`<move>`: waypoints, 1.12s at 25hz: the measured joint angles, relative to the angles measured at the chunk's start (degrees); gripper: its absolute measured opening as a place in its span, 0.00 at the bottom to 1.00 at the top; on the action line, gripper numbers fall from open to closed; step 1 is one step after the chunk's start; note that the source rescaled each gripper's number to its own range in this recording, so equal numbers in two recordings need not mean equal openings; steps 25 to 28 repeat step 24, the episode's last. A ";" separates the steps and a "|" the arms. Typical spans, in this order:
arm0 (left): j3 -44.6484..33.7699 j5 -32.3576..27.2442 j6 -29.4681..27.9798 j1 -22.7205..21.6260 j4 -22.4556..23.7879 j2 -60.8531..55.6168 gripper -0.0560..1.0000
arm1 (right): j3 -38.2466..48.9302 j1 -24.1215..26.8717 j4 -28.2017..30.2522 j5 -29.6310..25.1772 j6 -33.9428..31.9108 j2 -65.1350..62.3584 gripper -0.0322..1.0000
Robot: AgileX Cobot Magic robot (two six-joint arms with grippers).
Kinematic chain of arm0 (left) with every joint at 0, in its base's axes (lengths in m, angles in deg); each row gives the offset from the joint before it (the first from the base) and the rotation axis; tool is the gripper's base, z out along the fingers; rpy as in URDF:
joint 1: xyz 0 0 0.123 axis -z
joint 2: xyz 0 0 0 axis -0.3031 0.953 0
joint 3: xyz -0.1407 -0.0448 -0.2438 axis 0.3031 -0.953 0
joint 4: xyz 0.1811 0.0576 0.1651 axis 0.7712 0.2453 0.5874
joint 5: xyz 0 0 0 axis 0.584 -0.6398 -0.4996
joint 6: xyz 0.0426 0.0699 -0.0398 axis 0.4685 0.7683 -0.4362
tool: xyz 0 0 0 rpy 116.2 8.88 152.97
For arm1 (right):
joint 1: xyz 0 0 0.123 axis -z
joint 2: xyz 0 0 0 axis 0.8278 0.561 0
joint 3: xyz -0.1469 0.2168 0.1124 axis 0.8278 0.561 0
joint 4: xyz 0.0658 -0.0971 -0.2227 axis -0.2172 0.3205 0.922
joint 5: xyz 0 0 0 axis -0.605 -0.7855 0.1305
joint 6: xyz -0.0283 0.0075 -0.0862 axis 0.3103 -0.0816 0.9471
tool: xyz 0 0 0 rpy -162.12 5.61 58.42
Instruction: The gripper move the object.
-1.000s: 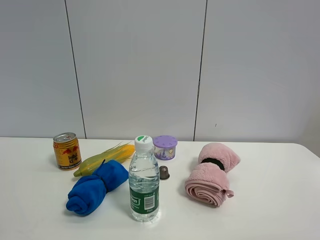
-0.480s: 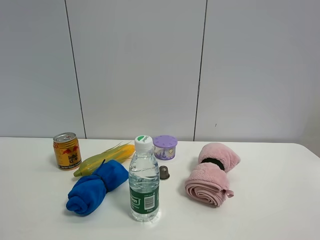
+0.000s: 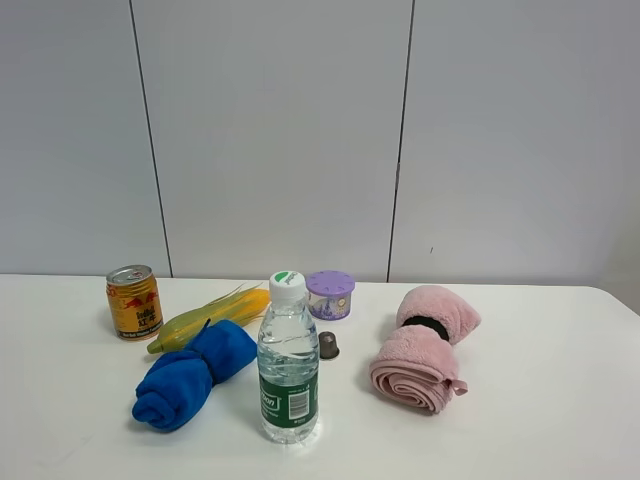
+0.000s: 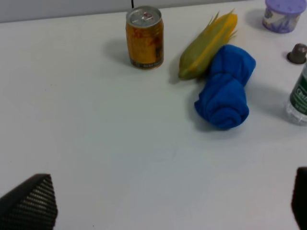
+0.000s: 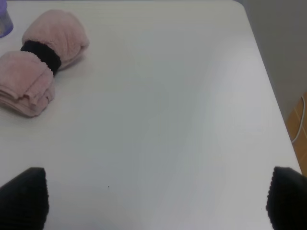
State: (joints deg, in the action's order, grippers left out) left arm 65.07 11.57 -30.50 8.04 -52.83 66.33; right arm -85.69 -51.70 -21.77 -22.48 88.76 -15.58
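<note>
The object, a tiny dark brown-grey capsule [image 3: 328,345], stands on the white table [image 3: 530,420] between the water bottle [image 3: 288,362] and the pink rolled towel [image 3: 420,350], just in front of the purple lidded container [image 3: 330,294]. It also shows in the left wrist view [image 4: 297,53]. No gripper shows in the exterior high view. My left gripper [image 4: 168,201] is open, far from the capsule, over bare table. My right gripper [image 5: 153,199] is open, well off to the side of the pink towel [image 5: 41,67].
A red-gold can [image 3: 134,301], a corn cob [image 3: 210,315] and a blue rolled cloth [image 3: 190,375] lie left of the bottle. The table's right edge [image 5: 268,96] shows in the right wrist view, with floor beyond.
</note>
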 joint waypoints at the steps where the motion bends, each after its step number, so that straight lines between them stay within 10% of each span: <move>1: 0.00 0.00 0.00 0.00 0.00 0.00 1.00 | 0.00 0.00 0.00 0.00 0.00 0.00 1.00; 28: 0.00 0.00 0.00 0.00 0.00 0.00 1.00 | 0.00 0.00 0.00 0.00 0.00 0.00 1.00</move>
